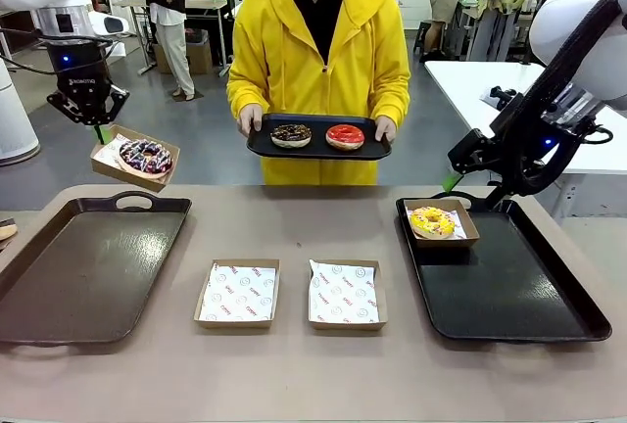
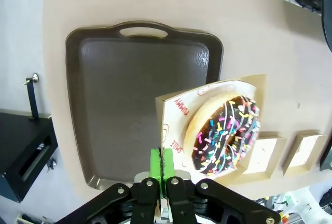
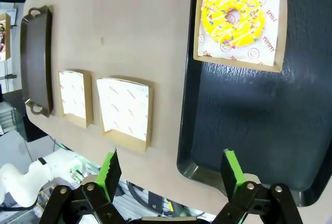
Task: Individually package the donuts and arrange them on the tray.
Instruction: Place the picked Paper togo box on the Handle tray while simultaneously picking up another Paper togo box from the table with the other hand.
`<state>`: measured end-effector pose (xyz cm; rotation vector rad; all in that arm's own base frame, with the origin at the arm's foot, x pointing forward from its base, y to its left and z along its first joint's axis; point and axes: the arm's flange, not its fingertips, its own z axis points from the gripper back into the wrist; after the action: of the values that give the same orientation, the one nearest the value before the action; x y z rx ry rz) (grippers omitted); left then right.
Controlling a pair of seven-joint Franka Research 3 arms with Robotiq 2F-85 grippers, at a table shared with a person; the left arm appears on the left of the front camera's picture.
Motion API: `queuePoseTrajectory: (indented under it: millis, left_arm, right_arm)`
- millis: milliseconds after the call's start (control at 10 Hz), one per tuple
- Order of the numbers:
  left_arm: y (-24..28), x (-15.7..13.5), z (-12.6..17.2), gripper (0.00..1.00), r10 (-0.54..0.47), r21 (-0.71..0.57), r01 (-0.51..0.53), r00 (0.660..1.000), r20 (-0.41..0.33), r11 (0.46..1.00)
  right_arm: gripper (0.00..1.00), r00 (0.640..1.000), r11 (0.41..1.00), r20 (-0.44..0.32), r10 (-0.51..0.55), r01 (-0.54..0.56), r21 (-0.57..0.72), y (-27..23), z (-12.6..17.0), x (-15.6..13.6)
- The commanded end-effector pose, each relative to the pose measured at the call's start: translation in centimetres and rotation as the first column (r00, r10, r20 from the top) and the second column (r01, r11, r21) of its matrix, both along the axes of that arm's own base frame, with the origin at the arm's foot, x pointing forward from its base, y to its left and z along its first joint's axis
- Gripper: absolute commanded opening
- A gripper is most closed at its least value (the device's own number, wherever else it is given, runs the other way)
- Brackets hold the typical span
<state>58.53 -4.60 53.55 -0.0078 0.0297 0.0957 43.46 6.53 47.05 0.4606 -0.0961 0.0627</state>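
My left gripper point(image 1: 98, 133) is shut on the rim of a paper-lined box point(image 1: 110, 162) that carries the chocolate donut with sprinkles point(image 1: 145, 157). It holds the box tilted in the air above the far end of the brown tray point(image 1: 59, 296). In the left wrist view the pads point(image 2: 155, 163) pinch the box edge, with that donut point(image 2: 225, 136) mostly past the right edge of the brown tray point(image 2: 124, 94). The yellow donut point(image 1: 432, 221) sits boxed at the far left corner of the black tray point(image 1: 529, 296). My right gripper point(image 1: 453, 184) hovers open just behind it. The open right gripper point(image 3: 171, 169) shows the yellow donut point(image 3: 232, 16) below.
Across the table a person holds a small black tray point(image 1: 263, 145) with a chocolate crumb donut point(image 1: 291, 134) and a red donut point(image 1: 345, 136). Two empty lined boxes point(image 1: 237, 294) point(image 1: 345, 296) lie mid-table, between the two big trays.
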Motion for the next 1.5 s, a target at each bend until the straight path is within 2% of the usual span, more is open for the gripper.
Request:
queuePoseTrajectory:
  millis: [0, 400, 500, 600, 900, 1100, 1200, 1300, 1400]
  left_arm:
    - [-0.2, -0.6, 0.3, 0.01, -0.016, -0.001, 0.016, 1.0, 0.024, 1.0]
    - [-0.3, -0.2, 0.4, 0.01, -0.006, -0.001, 0.006, 1.0, 0.007, 1.0]
    - [0.4, 0.2, -1.0, 0.01, -0.032, 0.024, 0.032, 0.999, -0.007, 0.999]
    - [1.8, 0.1, -2.6, 0.01, -0.086, 0.053, 0.085, 0.996, 0.009, 0.995]
    - [5.1, 0.2, -7.0, 0.01, -0.187, 0.039, 0.185, 0.982, 0.039, 0.982]
    - [6.5, 0.4, -9.5, 0.01, -0.197, 0.006, 0.197, 0.98, 0.04, 0.98]
    - [6.7, 0.2, -10.2, 0.01, -0.153, -0.016, 0.154, 0.988, 0.035, 0.988]
    - [6.0, 0.7, -8.7, 0.01, -0.181, 0.039, 0.18, 0.983, 0.023, 0.983]
    - [6.0, 0.7, -8.7, 0.01, -0.181, 0.039, 0.18, 0.983, 0.023, 0.983]
  right_arm:
    - [1.0, 1.0, 1.0, 0.002, -0.005, 0.005, -0.012, 0.0, 0.1, 0.0]
    - [1.0, 1.0, 1.0, 0.0, 0.0, 0.0, 0.0, 0.0, 0.0, 0.0]
    - [1.0, 0.997, 0.991, -0.01, -0.08, 0.078, -0.112, 2.9, -0.6, -0.3]
    - [1.0, 0.992, 0.976, 0.0, -0.13, 0.128, -0.178, 5.4, -1.3, -0.5]
    - [1.0, 0.989, 0.946, -0.013, -0.148, 0.137, -0.292, 11.7, -5.5, -0.4]
    - [1.0, 0.986, 0.923, -0.012, -0.165, 0.15, -0.354, 14.1, -8.1, -0.6]
    - [1.0, 0.98, 0.92, -0.024, -0.198, 0.178, -0.351, 14.4, -8.9, -0.6]
    - [1.0, 0.972, 0.928, -0.068, -0.224, 0.192, -0.32, 14.2, -8.4, -0.9]
    - [1.0, 0.988, 0.933, -0.035, -0.15, 0.13, -0.334, 14.2, -8.8, -1.3]
